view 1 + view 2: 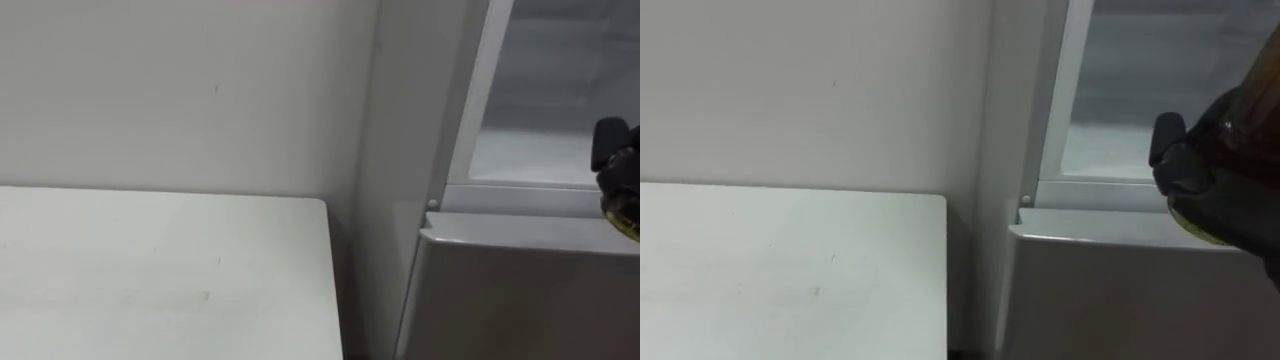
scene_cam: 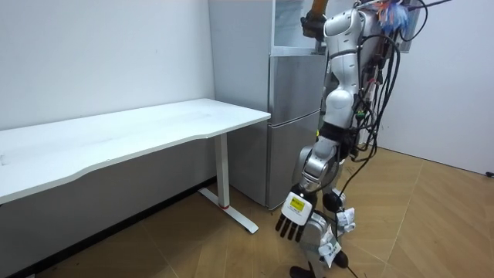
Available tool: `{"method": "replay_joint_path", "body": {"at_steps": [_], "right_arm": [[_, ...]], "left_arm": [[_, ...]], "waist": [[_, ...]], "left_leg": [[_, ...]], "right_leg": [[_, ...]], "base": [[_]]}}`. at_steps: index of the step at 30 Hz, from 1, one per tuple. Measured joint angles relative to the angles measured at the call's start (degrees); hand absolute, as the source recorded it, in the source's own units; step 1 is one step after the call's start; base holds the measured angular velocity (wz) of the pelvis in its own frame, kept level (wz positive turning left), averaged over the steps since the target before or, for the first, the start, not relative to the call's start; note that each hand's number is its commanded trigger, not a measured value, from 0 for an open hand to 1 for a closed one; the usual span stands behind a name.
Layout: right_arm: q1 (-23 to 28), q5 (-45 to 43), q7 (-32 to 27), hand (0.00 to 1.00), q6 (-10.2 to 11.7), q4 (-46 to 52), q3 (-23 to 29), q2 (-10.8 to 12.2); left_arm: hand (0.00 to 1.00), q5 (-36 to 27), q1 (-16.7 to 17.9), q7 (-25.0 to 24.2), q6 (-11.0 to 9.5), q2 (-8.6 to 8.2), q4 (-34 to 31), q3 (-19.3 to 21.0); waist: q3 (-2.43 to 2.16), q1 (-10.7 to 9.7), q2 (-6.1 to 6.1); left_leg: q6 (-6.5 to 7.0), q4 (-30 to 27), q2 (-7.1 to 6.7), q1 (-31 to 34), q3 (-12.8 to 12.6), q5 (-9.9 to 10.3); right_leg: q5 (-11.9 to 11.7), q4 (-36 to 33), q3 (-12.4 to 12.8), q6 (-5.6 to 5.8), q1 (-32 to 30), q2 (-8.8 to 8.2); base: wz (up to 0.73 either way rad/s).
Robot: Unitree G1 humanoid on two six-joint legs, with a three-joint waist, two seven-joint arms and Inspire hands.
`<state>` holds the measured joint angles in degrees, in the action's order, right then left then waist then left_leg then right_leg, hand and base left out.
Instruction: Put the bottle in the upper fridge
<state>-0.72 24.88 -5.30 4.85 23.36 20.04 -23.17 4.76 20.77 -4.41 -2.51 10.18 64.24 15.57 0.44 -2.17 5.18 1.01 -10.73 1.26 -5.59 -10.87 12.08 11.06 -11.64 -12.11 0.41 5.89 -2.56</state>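
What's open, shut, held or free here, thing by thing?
upper fridge compartment: open, inside showing.
lower fridge door: shut.
bottle: held at the upper compartment's opening.
right hand: closed round the bottle.
left hand: open, hanging by the robot's side, holding nothing.

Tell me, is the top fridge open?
Open. The upper fridge shows its pale inside above the shut lower door, and the right hand holds the bottle up to it.

A white table (image 1: 160, 270) stands beside the fridge (image 2: 292, 116).
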Motion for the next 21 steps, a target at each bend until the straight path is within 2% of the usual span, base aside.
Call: {"method": "replay_joint_path", "body": {"at_steps": [6, 12, 15, 21], "right_arm": [[-1.75, 0.09, -2.86, 1.00, -0.03, -7.38, 0.26, -1.75], [-7.47, 0.49, -8.20, 1.00, -1.28, -15.03, 0.01, -2.34], [-10.91, 0.87, -10.56, 1.00, -1.50, -20.84, -0.65, -4.01], [-14.54, 1.73, -13.52, 1.00, -4.98, -25.06, -0.76, -4.81]], "left_arm": [[0.00, -0.21, -0.30, -0.01, 0.00, -0.01, -0.20, -0.10], [0.00, -0.39, -1.35, -0.06, 0.07, 0.10, -0.26, -0.22], [0.00, -0.09, -1.30, -0.06, 0.55, 0.19, -0.42, -0.22], [0.00, 0.68, -0.90, -0.08, 2.55, 0.35, -2.12, 0.00]], "waist": [[-0.04, 0.99, 0.16], [-0.13, 2.47, 0.03], [-0.11, 2.64, 0.16], [-0.31, 2.85, 0.54]], "left_leg": [[0.03, -0.79, 0.09, 0.56, 0.07, 0.15], [0.04, -0.79, 0.09, 0.99, 0.09, 0.15], [0.04, -0.80, 0.08, 1.06, 0.12, 0.14], [0.04, -1.09, 0.08, 2.03, 0.72, 0.14]], "right_leg": [[0.00, -0.04, -0.48, 0.00, -0.24, -0.06], [0.00, -0.18, -0.33, -0.01, -0.75, -0.02], [-0.01, -0.17, -0.36, -0.01, -0.74, -0.03], [-0.01, -0.21, -1.02, -0.01, -1.15, -0.07]], "base": [[0.02], [0.00], [0.00], [0.05]]}}
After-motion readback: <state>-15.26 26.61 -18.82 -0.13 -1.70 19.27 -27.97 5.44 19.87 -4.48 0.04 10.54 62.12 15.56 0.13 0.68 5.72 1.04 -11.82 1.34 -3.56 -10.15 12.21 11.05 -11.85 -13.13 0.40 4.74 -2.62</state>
